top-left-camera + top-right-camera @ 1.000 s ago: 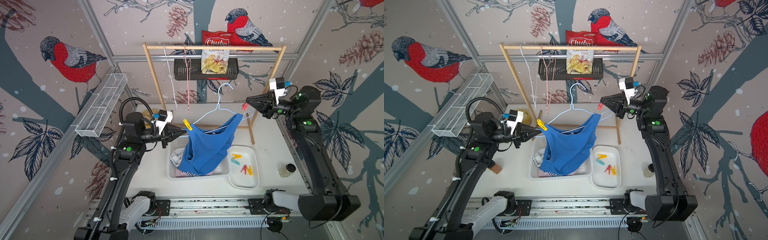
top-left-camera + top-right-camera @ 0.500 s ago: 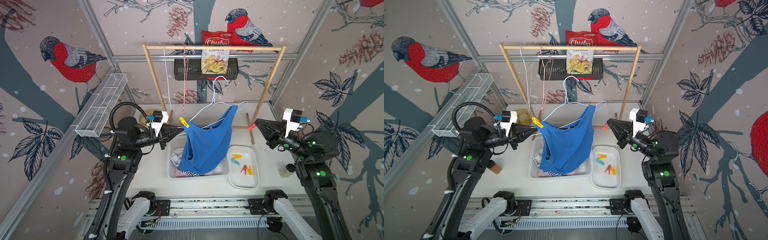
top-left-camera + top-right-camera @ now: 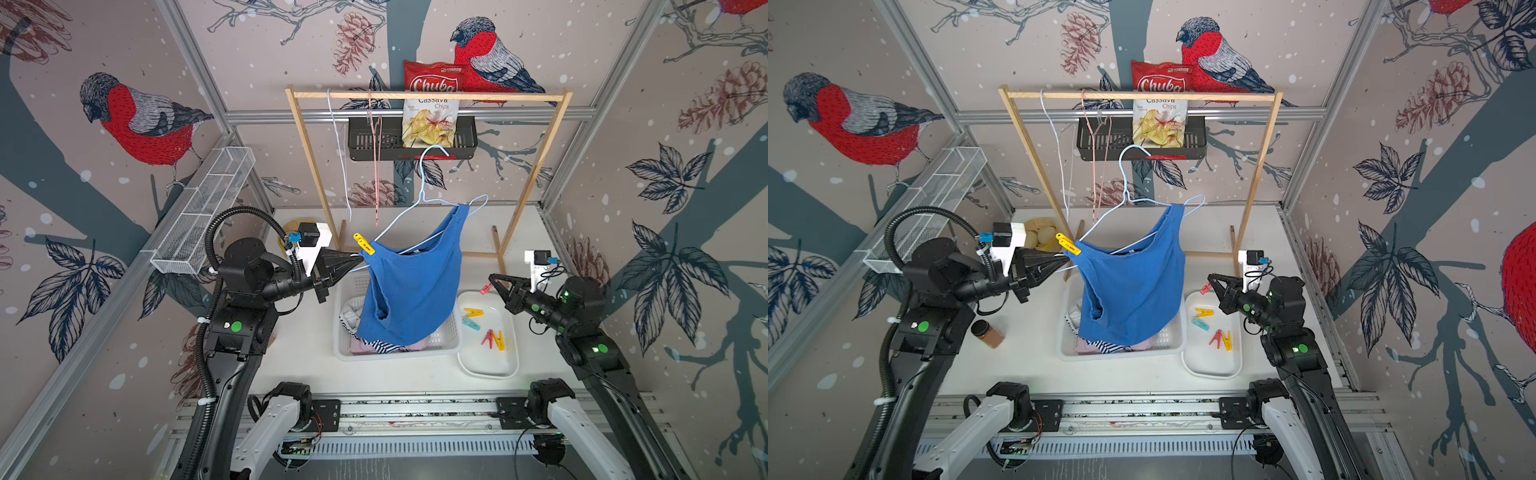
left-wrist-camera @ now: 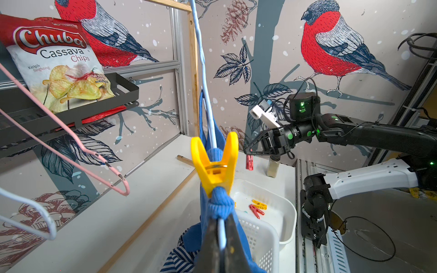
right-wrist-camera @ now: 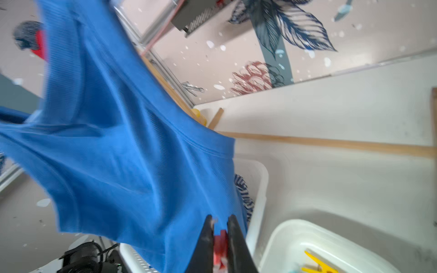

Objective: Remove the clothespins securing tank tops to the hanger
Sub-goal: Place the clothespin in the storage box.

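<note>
Up high at the front, both top views look down over the whole desk to the wooden rack at the back. The left wrist camera sits tight behind the left hand and faces across to the right arm. The right wrist camera is blurred and close against the blue top. Every view catches the white tray.

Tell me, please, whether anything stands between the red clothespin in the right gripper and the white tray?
Nothing visible does. The right gripper holds the red clothespin in open air near the far edge of the white tray.

Yellow clothespin clamping blue tank top to hanger, left tool gripping hanger
</note>
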